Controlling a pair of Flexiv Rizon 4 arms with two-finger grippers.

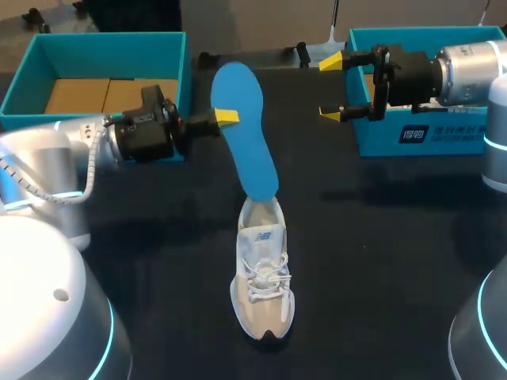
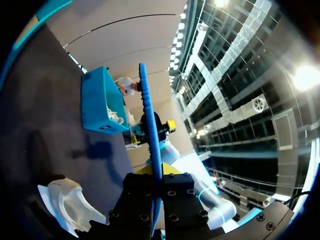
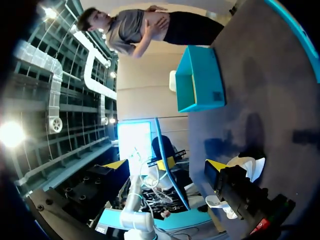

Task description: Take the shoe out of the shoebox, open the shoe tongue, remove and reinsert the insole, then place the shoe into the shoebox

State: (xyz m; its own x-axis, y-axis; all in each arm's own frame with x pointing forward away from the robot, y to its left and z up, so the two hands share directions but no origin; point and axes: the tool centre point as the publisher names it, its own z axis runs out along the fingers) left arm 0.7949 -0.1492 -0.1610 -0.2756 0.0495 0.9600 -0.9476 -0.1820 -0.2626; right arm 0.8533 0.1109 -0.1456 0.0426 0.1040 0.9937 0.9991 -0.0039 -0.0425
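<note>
Insole (image 1: 249, 150) pinched by left gripper (image 1: 224, 119); right gripper (image 1: 331, 87) spread wide.

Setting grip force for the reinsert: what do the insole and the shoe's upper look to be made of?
The insole is probably matte blue foam: seen edge-on in the left wrist view it is thin, with a ribbed face. The shoe has a pale upper that looks like soft textile, no shine; the weave is too small to tell.
</note>
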